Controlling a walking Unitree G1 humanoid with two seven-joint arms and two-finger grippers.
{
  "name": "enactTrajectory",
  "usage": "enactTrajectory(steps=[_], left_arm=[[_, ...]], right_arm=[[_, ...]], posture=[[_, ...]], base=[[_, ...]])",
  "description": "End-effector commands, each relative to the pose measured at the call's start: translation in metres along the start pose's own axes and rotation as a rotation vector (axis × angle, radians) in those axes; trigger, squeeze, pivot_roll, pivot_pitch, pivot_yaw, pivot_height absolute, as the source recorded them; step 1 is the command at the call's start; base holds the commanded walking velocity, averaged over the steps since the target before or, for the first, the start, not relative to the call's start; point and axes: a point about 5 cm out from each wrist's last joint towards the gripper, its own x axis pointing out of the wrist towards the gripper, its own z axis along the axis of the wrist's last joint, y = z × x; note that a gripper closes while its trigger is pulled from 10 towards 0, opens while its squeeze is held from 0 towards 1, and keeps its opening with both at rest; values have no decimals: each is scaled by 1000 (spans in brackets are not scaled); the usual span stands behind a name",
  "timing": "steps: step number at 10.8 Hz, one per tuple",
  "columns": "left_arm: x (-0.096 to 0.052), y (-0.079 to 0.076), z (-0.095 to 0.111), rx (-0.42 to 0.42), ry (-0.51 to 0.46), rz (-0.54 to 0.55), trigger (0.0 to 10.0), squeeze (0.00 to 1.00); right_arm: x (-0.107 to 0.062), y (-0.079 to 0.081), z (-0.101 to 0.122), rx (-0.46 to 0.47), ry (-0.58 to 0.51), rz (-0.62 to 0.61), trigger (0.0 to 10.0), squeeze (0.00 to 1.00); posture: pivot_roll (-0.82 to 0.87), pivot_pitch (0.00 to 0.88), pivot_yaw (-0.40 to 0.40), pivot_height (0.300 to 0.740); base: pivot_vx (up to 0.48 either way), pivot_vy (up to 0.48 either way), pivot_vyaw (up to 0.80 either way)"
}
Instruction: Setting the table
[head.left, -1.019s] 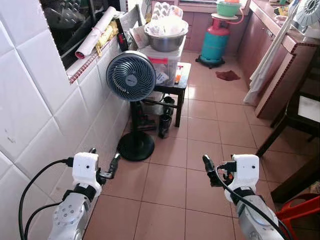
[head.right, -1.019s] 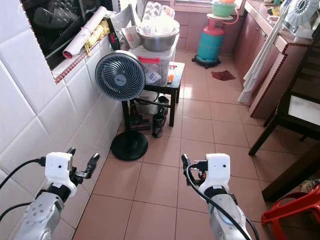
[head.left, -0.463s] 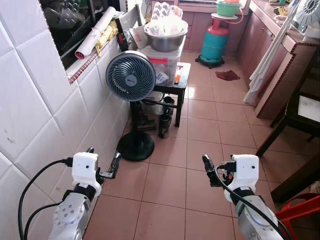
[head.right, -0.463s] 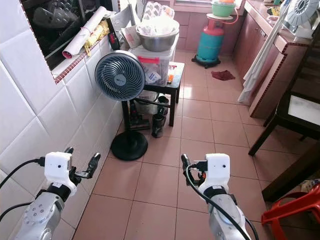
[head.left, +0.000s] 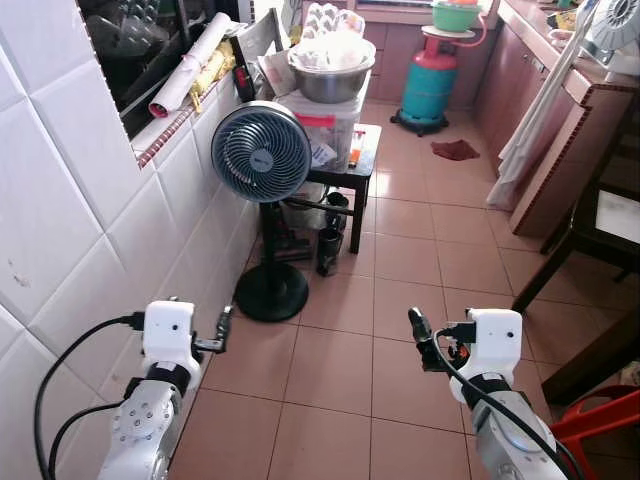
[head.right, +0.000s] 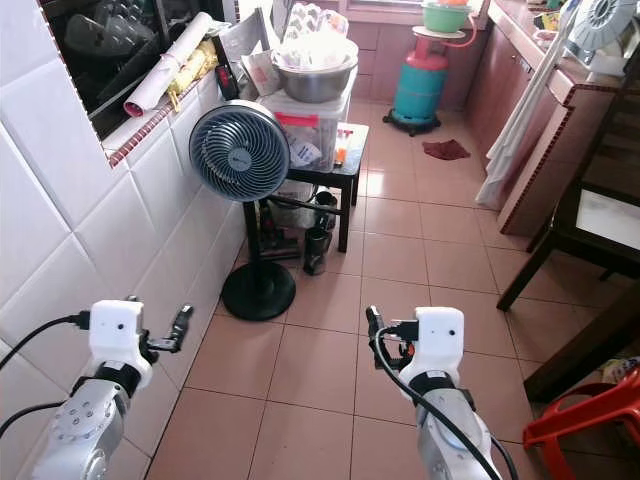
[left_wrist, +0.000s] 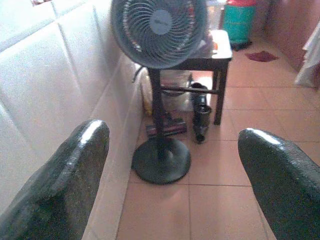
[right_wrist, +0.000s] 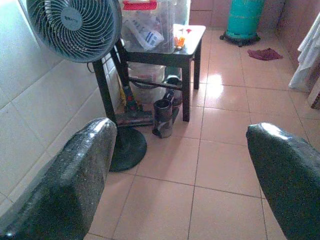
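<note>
Both the left gripper (left_wrist: 170, 165) and right gripper (right_wrist: 180, 170) are spread apart and empty, no tableware nearby, and I reckon walking on could clip the standing fan (head.left: 262, 152)

Red plastic chair (head.left: 600, 425): near right, cut off by the picture's edge.
Dark wooden table (head.left: 590, 235): right, only part in frame.
Counter (head.left: 575, 95): far right, top cut off.
Metal bowl (head.left: 332, 72): contents too indistinct to name.
Wall niche (head.left: 150, 40): dark, its items unclear.
Plastic box (head.left: 325, 125) on stool: partly hidden behind the fan (head.left: 262, 152).
</note>
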Motion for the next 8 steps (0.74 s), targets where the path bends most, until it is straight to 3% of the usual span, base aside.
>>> enactTrajectory(steps=[1,8], left_arm=[[2,-2,4,2,-23,-20,10000,0],[6,-9,9,-61,-34,-73,10000,0]], right_arm=[[1,1,3,6,6,-3,10000,0],[2,0,4,6,5,-2,10000,0]], posture=[[79,33,-7,740],[72,40,-13,740]], base=[[0,0,-513],[0,0,-788]])
